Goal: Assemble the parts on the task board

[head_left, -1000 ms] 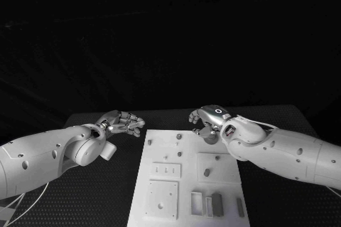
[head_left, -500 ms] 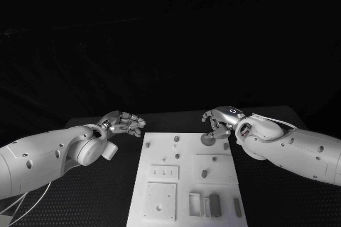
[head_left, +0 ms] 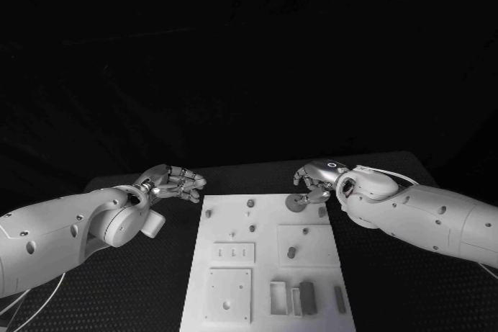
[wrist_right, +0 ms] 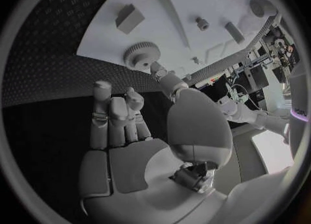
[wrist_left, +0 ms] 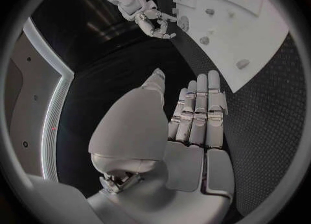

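Nearest on the task board (head_left: 234, 238) stand slotted blocks and a few upright parts (head_left: 307, 297). Farther along, at the board's far right corner, a small gear (wrist_right: 142, 54) lies flat, close to the edge. The right robot hand (head_left: 317, 179) hovers just beside it, fingers curled, holding nothing. A clumsy pinch could push the gear off onto the table (head_left: 124, 289). Left of the board's far corner, the left robot hand (head_left: 174, 182) hangs empty, fingers half curled.

I see the task board (head_left: 270, 274) mid-table (head_left: 135, 289). A gear (head_left: 297, 202) sits at its far right corner, beneath my right hand (head_left: 317, 181); my left hand (head_left: 174, 182) hangs off the far left corner.
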Robot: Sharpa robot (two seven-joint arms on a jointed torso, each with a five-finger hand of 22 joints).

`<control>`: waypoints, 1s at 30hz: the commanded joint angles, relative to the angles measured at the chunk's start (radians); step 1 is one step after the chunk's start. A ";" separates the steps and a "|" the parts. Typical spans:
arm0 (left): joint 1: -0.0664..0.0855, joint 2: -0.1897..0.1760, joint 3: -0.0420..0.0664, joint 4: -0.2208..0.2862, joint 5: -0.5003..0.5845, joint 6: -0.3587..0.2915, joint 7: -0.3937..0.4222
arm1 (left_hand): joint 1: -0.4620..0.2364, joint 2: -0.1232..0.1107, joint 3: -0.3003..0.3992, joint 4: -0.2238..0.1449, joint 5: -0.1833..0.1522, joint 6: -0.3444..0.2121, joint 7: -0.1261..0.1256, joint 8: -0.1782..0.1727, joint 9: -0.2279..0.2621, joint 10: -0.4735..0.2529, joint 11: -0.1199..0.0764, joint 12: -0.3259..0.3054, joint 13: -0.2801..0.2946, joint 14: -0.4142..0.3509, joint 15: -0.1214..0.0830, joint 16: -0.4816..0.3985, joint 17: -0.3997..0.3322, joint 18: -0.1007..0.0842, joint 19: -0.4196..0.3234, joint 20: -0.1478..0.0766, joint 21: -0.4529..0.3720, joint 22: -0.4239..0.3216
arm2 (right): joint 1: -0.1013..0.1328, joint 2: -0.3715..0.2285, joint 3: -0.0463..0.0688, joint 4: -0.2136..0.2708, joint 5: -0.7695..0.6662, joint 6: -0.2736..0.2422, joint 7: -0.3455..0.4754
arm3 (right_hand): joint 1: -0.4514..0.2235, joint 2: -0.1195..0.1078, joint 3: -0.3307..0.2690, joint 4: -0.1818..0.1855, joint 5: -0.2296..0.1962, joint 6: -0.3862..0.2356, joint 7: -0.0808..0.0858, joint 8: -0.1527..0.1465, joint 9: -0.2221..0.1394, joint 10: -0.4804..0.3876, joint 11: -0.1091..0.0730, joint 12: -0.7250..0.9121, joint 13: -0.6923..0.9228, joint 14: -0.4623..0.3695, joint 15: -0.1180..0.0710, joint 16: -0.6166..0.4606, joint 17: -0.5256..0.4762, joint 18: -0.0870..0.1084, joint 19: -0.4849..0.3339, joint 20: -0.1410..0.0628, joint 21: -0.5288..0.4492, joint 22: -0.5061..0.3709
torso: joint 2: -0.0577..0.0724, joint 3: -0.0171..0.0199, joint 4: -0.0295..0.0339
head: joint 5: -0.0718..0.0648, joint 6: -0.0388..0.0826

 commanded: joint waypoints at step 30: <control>0.000 0.000 0.000 0.002 0.005 0.018 0.013 | 0.001 0.005 0.001 0.001 0.000 -0.006 0.030 -0.007 0.001 0.000 0.006 -0.005 0.001 0.007 -0.002 -0.009 0.004 0.012 0.000 -0.003 -0.005 0.002 | -0.035 0.034 0.000 -0.040 0.012 0.055 0.017 | -0.035 0.056 0.014 0.009 0.005 0.099 -0.029 0.048 0.031 -0.007 -0.028 0.026 -0.009 0.017 -0.033 0.002 0.016 0.027 0.021 -0.046 0.028 0.020 | 0.001 -0.0012 0.0001 | 0.017 -0.024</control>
